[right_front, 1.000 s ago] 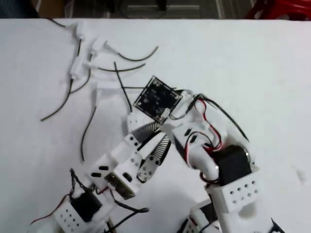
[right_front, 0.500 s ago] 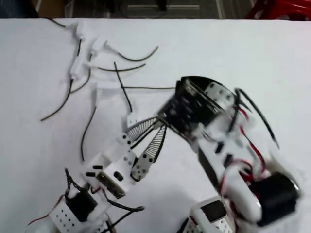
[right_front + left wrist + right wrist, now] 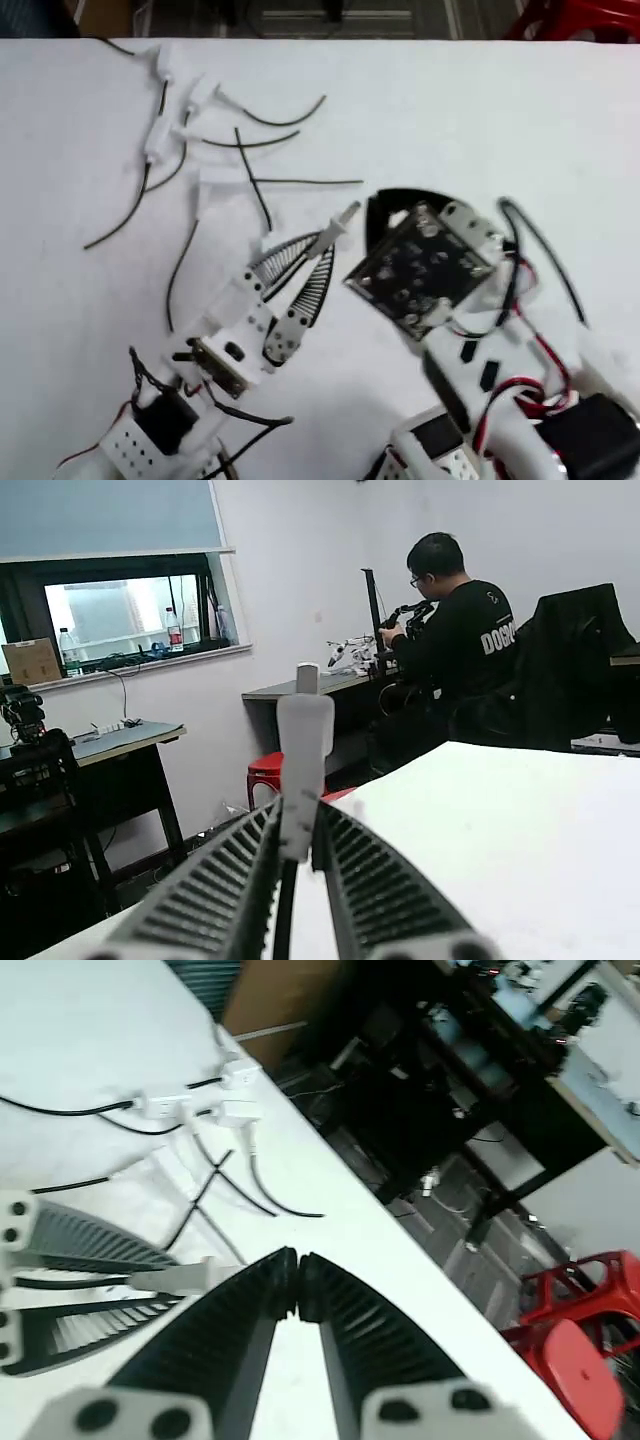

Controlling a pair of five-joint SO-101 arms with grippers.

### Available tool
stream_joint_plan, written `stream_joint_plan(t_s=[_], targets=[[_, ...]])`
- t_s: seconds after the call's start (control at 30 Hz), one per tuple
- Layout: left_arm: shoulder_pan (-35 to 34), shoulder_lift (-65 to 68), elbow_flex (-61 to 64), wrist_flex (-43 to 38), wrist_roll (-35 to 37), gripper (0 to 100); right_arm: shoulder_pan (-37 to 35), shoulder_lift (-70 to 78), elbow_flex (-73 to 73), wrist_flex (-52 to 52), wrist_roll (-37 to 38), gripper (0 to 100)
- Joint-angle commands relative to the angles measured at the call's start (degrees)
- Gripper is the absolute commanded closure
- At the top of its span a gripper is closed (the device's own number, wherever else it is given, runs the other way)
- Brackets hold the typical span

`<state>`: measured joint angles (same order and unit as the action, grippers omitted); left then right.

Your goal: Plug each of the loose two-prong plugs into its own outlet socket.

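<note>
My left gripper (image 3: 326,243) is shut on a white two-prong plug (image 3: 341,221) and holds it tilted up off the table. In the left wrist view that plug (image 3: 303,742) stands upright between the ribbed fingers (image 3: 230,880), its black cord hanging below. My right gripper (image 3: 372,214), with black fingers, sits just right of the plug; its tips (image 3: 297,1268) meet with nothing between them. From the right wrist I see the held plug (image 3: 188,1278) close in front of those tips. Several white plug and socket pieces (image 3: 158,140) with black cords lie at the far left.
More white pieces (image 3: 201,94) and loose black cords (image 3: 255,185) are scattered over the white table (image 3: 480,110) far left of both arms. The table's far edge (image 3: 400,40) borders a dark room. A red stool (image 3: 570,1360) stands off the table.
The right arm drew back toward the near right, away from the left gripper. The left gripper pulled back slightly and kept the white plug up off the table.
</note>
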<state>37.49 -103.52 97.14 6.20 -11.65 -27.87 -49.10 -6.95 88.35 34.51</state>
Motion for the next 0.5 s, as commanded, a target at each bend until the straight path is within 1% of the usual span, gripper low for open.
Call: stream_joint_plan(t_s=[0.0, 0.07, 0.23, 0.33, 0.47], targets=[[-0.75, -0.92, -0.18, 0.09, 0.62, 98, -5.85, 0.75, 5.27, -1.36, -0.97, 98.0], [-0.75, -0.92, -0.18, 0.09, 0.62, 98, -7.78, 0.31, 9.93, -4.53, -0.97, 98.0], [-0.75, -0.92, -0.18, 0.09, 0.62, 98, -7.96, 0.31, 18.55, -12.35, -0.97, 98.0], [-0.75, -0.92, -0.18, -0.09, 0.62, 98, -6.55, 0.31, 21.89, -14.90, -0.97, 98.0], [-0.75, -1.01, -0.18, -0.26, 0.62, 98, -2.77, 0.31, 26.37, -17.27, -0.97, 98.0]])
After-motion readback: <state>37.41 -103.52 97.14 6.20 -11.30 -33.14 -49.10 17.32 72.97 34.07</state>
